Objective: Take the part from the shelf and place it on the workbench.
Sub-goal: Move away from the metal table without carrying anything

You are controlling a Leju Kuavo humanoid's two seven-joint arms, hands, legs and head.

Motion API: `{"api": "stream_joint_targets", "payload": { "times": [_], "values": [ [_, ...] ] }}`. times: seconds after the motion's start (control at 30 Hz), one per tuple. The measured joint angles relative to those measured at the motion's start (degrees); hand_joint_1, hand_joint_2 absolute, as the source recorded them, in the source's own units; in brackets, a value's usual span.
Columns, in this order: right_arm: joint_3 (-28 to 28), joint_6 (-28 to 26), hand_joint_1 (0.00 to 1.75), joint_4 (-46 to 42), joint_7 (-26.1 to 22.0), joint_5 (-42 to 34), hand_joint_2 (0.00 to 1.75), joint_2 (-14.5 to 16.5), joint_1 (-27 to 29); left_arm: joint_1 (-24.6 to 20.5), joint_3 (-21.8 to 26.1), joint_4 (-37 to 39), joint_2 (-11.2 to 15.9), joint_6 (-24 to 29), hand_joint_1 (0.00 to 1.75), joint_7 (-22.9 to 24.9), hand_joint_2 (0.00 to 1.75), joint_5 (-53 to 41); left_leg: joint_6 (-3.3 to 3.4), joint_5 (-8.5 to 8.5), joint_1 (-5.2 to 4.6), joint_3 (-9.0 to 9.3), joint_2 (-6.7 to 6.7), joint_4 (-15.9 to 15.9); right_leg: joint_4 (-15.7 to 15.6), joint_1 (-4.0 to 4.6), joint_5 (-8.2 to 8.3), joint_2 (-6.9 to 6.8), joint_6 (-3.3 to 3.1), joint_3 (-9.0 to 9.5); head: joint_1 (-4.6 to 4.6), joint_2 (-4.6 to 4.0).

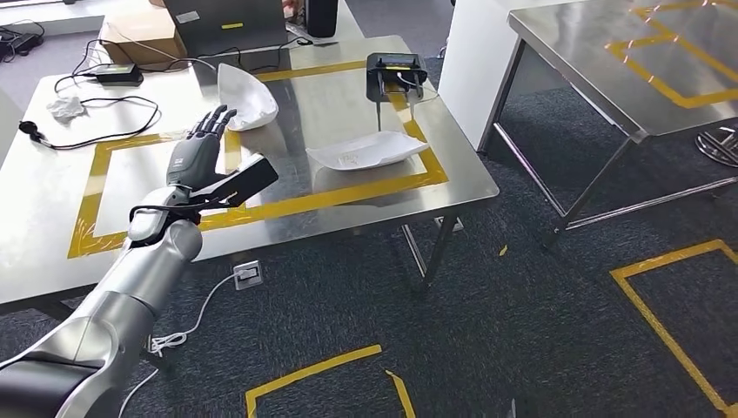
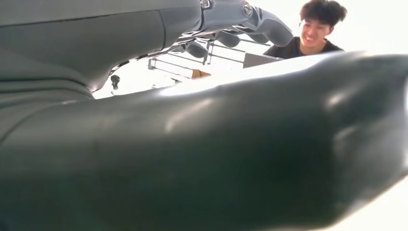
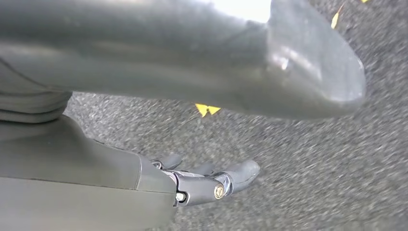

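Brushed silver steel workbench [image 1: 365, 187] bears yellow tape rectangle [image 1: 261, 209]. Two white shallow curved parts: far one [image 1: 246, 96], right one [image 1: 365, 150]. Black small device [image 1: 396, 71] at far right of tape. Black cables [image 1: 96, 113], brown cardboard box [image 1: 139, 35] far left. Silver arm, grey-backed left hand [image 1: 202, 148] with dark fingers. Dark grey speckled carpet [image 1: 487, 348], yellow tape outlines. Right: second silver table [image 1: 609, 78], yellow tape. Right hand [image 3: 211, 180] dark grey.

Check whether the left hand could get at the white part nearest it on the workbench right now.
Probably yes: the left hand is open above the workbench, fingers pointing toward the white part, with only bare steel and tape between them.
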Motion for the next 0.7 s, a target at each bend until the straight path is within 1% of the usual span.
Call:
{"api": "stream_joint_targets", "payload": {
  "times": [0.03, 0.07, 0.1, 0.13, 0.17, 0.2, 0.23, 0.27, 0.3, 0.33, 0.37, 0.4, 0.43, 0.47, 0.5, 0.53, 0.57, 0.6, 0.63, 0.67, 0.7],
  "values": [
    [-0.01, 0.0, 0.0, -0.01, 0.21, -0.01, 0.0, -0.03, -0.09, -0.09, 0.0, -0.19, -0.34, -0.34, 0.0, 0.32, 0.0, -0.14, -0.23, 0.5, -0.05, -0.69, -0.03, 0.18, -4.27, 0.11, 0.0, -0.01, -0.26, 3.23, 0.01, 0.0],
    [-0.01, 0.0, 0.0, -0.02, 0.48, 0.04, 0.0, -0.05, -0.18, -0.31, -0.01, -0.38, -0.76, -0.64, 0.0, 0.64, 0.0, -0.27, -0.54, 1.0, -0.08, -1.1, -0.02, 0.24, -7.81, 0.28, -0.27, 0.03, -0.64, 5.72, -0.07, 0.0],
    [-0.01, 0.0, 0.0, -0.02, 0.72, 0.04, 0.0, -0.08, -0.27, -0.62, -0.01, -0.52, -1.25, -0.88, 0.0, 0.89, 0.0, -0.38, -0.88, 1.46, -0.09, -1.27, -0.02, 0.23, -10.31, 0.46, -0.86, 0.07, -1.03, 7.3, -0.09, 0.0],
    [-0.03, 0.0, 0.0, -0.03, 0.86, 0.0, 0.0, -0.11, -0.32, -0.96, -0.02, -0.62, -1.84, -1.04, 0.0, 1.09, 0.0, -0.44, -1.25, 1.93, -0.08, -1.31, -0.01, 0.05, -11.53, 0.67, -1.25, 0.11, -1.44, 7.82, -0.13, 0.0],
    [-0.09, 0.0, 0.0, -0.03, 0.87, -0.09, 0.0, -0.14, -0.34, -1.29, -0.02, -0.64, -2.38, -1.17, 0.0, 1.35, 0.0, -0.48, -1.64, 2.46, -0.06, -1.25, 0.01, -0.26, -11.67, 0.73, -0.78, 0.14, -1.87, 7.55, -0.17, 0.0],
    [-0.19, 0.02, 0.0, -0.03, 0.74, -0.17, 0.0, -0.16, -0.36, -1.6, -0.02, -0.62, -2.81, -1.29, 0.0, 1.69, 0.0, -0.5, -1.96, 2.59, -0.01, -1.37, -0.05, -0.35, -11.98, 0.64, -0.25, 0.06, -2.26, 7.29, -0.14, 0.0],
    [-0.32, 0.05, 0.0, -0.03, 0.58, -0.21, 0.0, -0.19, -0.41, -1.91, -0.02, -0.61, -3.13, -1.43, 0.0, 2.07, 0.0, -0.49, -2.26, 1.74, 0.01, -1.79, -0.09, 0.09, -12.17, 0.52, 0.48, -0.01, -2.71, 6.87, -0.22, 0.0],
    [-0.45, 0.12, 0.0, -0.03, 0.4, -0.23, 0.0, -0.22, -0.46, -2.23, -0.02, -0.59, -3.28, -1.56, 0.0, 2.47, 0.0, -0.45, -2.52, -0.17, 0.03, -2.46, -0.14, 1.54, -12.38, 0.35, 1.28, -0.08, -3.12, 6.31, -0.36, 0.0],
    [-0.57, 0.21, 0.0, -0.03, 0.21, -0.21, 0.0, -0.25, -0.5, -2.62, -0.02, -0.57, -3.32, -1.64, 0.0, 2.83, 0.0, -0.4, -2.73, -3.03, 0.1, -3.37, -0.17, 4.27, -12.48, 0.25, 2.05, -0.13, -3.42, 5.58, -0.5, 0.0],
    [-0.65, 0.31, 0.0, -0.03, 0.06, -0.16, 0.0, -0.27, -0.54, -3.01, -0.02, -0.56, -3.31, -1.69, 0.0, 3.1, 0.0, -0.32, -2.94, -6.1, 0.12, -4.39, -0.17, 7.93, -12.48, 0.27, 2.74, -0.11, -3.62, 4.75, -0.65, 0.0],
    [-0.71, 0.41, 0.0, -0.03, -0.09, -0.06, 0.0, -0.3, -0.56, -3.32, 0.01, -0.53, -3.21, -1.69, 0.0, 3.27, 0.0, -0.17, -3.11, -8.35, 0.14, -5.16, -0.16, 11.82, -12.47, 0.29, 3.4, -0.09, -3.68, 3.91, -0.74, 0.0],
    [-0.75, 0.62, 0.0, -0.03, -0.25, 0.14, 0.0, -0.31, -0.57, -3.53, 0.06, -0.5, -3.0, -1.67, 0.0, 3.35, 0.0, 0.02, -3.23, -9.31, 0.14, -5.45, -0.17, 14.95, -12.45, 0.32, 4.08, -0.08, -3.67, 3.04, -0.77, 0.0],
    [-0.76, 0.87, 0.0, -0.03, -0.37, 0.37, 0.0, -0.31, -0.59, -3.64, 0.15, -0.47, -2.72, -1.62, 0.0, 3.29, 0.0, 0.28, -3.26, -8.92, 0.14, -4.95, -0.17, 16.45, -12.42, 0.34, 4.74, -0.06, -3.63, 2.19, -0.8, 0.0],
    [-0.76, 1.13, 0.0, -0.03, -0.46, 0.66, 0.0, -0.31, -0.63, -3.7, 0.27, -0.48, -2.41, -1.56, 0.0, 3.16, 0.0, 0.53, -3.17, -7.62, 0.14, -3.44, -0.16, 15.9, -12.38, 0.35, 5.4, -0.05, -3.56, 1.37, -0.83, 0.0],
    [-0.75, 1.37, 0.0, -0.03, -0.51, 0.93, 0.0, -0.31, -0.7, -3.78, 0.39, -0.54, -2.1, -1.47, 0.0, 3.01, 0.0, 0.72, -2.97, -6.23, 0.11, -0.95, -0.17, 13.42, -12.32, 0.37, 6.01, -0.05, -3.44, 0.64, -0.86, 0.0],
    [-0.75, 1.49, 0.0, -0.03, -0.5, 1.19, 0.0, -0.31, -0.78, -3.93, 0.52, -0.69, -1.81, -1.4, 0.0, 2.82, 0.0, 0.85, -2.64, -5.73, 0.03, 2.28, -0.17, 9.55, -12.22, 0.4, 6.55, -0.05, -3.27, 0.06, -0.89, 0.0],
    [-0.75, 1.57, 0.0, -0.03, -0.47, 1.41, 0.0, -0.3, -0.89, -4.19, 0.67, -0.9, -1.59, -1.32, 0.0, 2.64, 0.0, 0.91, -2.31, -6.06, -0.09, 5.42, -0.17, 5.34, -12.08, 0.46, 7.03, -0.08, -3.0, -0.38, -0.89, 0.0],
    [-0.75, 1.64, 0.0, -0.03, -0.44, 1.58, 0.0, -0.3, -1.02, -4.48, 0.82, -1.08, -1.39, -1.22, 0.0, 2.49, 0.0, 1.01, -2.02, -6.73, -0.23, 7.58, -0.18, 2.13, -12.0, 0.52, 7.51, -0.13, -2.68, -0.62, -0.9, 0.0],
    [-0.75, 1.73, 0.0, -0.03, -0.41, 1.77, 0.0, -0.29, -1.16, -4.73, 0.98, -1.22, -1.22, -1.14, 0.0, 2.38, 0.0, 1.11, -1.73, -7.39, -0.41, 8.74, -0.18, 0.16, -12.0, 0.54, 7.98, -0.2, -2.31, -0.77, -0.96, 0.0],
    [-0.74, 1.81, 0.0, -0.03, -0.39, 1.9, 0.0, -0.29, -1.28, -4.87, 1.13, -1.27, -1.04, -1.06, 0.0, 2.33, 0.0, 1.22, -1.42, -7.43, -0.54, 8.83, -0.18, -0.61, -12.1, 0.53, 8.45, -0.25, -1.89, -0.85, -1.04, 0.0],
    [-0.73, 1.87, 0.0, -0.03, -0.4, 2.02, 0.0, -0.3, -1.37, -4.9, 1.25, -1.27, -0.85, -1.02, 0.0, 2.32, 0.0, 1.32, -1.01, -6.96, -0.5, 8.41, -0.12, -0.66, -12.19, 0.44, 8.74, -0.26, -1.5, -0.96, -1.22, 0.0]
  ]
}}
